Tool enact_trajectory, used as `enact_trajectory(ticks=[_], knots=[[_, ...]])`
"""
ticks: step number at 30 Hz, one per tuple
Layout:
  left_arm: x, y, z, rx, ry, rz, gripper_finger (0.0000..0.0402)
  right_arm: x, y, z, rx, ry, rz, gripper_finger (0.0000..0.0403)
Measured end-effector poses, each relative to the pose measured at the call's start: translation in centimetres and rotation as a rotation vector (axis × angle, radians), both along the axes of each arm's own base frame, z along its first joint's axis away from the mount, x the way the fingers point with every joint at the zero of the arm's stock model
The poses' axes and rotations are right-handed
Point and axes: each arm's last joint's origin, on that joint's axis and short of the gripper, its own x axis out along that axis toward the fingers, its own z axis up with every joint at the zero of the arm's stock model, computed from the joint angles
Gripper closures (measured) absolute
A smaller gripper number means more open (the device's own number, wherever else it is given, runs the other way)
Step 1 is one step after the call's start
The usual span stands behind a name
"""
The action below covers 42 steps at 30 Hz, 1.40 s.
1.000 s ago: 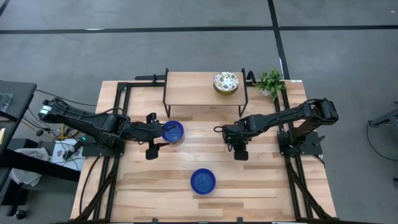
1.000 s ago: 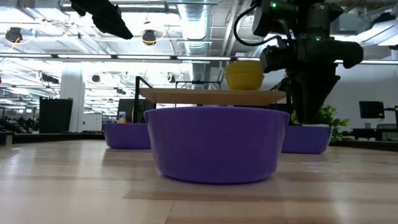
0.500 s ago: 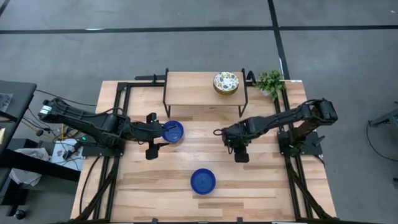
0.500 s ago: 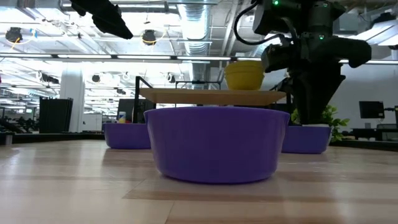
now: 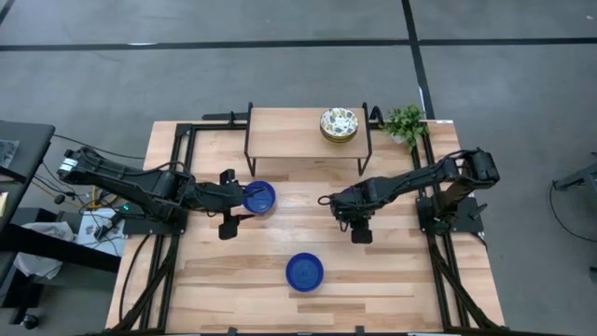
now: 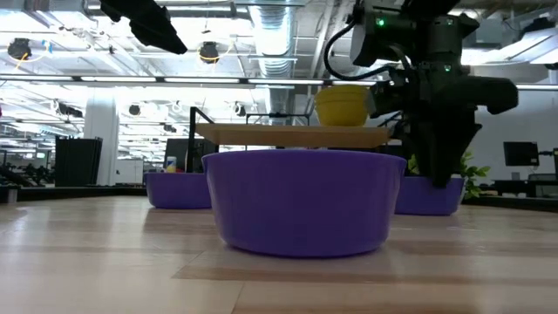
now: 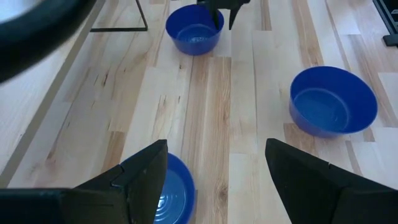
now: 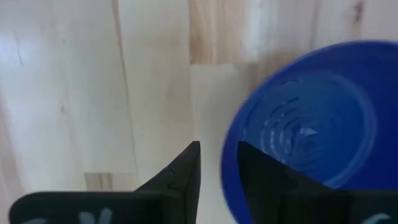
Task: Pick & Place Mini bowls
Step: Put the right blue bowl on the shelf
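No readable writing shows on three blue mini bowls.

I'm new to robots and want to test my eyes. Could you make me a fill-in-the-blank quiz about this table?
The floral bowls are stacked on the raised wooden ___. Beside it stands a small green ___. The left gripper's fingers are ___ near a blue bowl.
Missing words: shelf; plant; open.

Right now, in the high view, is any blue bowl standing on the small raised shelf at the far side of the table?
No. The shelf holds only the stacked floral bowls; the visible blue bowls are on the table.
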Motion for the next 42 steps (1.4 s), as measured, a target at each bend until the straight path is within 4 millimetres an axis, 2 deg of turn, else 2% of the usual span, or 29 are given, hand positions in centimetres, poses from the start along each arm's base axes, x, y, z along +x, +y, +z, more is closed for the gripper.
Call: enact_trajectory(ticks=[7,13,19,26,36,42], knots=[[0.1,0.0,0.1,-0.003,-0.011,0.0,0.0132,0.1,0.0,0.1,-0.004,-0.017,-0.026,0.033],[0.1,0.0,0.1,-0.005,-0.017,0.0,0.0132,0.1,0.2,0.1,-0.009,-0.015,-0.02,0.0394],[0.1,0.0,0.3,-0.009,-0.029,0.0,0.0132,0.2,0.7,0.6,-0.009,-0.001,-0.026,0.04],[0.2,-0.1,0.4,-0.014,-0.047,0.0,0.0132,1.7,2.3,3.6,-0.016,-0.084,0.066,0.0402],[0.9,-0.3,0.3,-0.016,-0.053,0.0,0.0132,4.0,3.6,9.1,-0.043,-0.274,0.15,0.0403],[1.6,-0.5,-0.3,-0.006,-0.023,-0.001,0.0132,4.5,4.8,12.1,-0.076,-0.363,0.187,0.0403]])
